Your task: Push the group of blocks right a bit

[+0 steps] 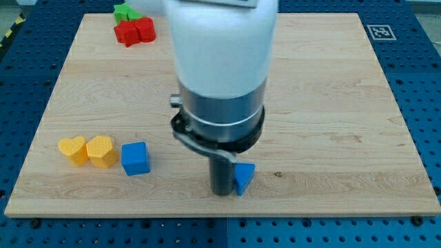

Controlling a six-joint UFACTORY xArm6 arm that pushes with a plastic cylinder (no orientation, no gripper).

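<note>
Blocks grouped at the desk's [331, 83] lower left are pictured: an orange block [73, 149], an orange heart [102, 151] touching it, and a blue cube [136, 158] just beside the orange block. That row of three is judged to be the group meant, though a red block [136, 31] and green block [126, 11] also cluster at the view's top left. My tip [222, 191] is seen near the bottom edge, pressed against a small blue block [244, 176] on its right, well apart from the row. No jaws are fitted, so nothing is gripped. The push is judged not yet begun; the tip is expected to be carried round to the view's left of the orange heart, then driven gently rightward.
</note>
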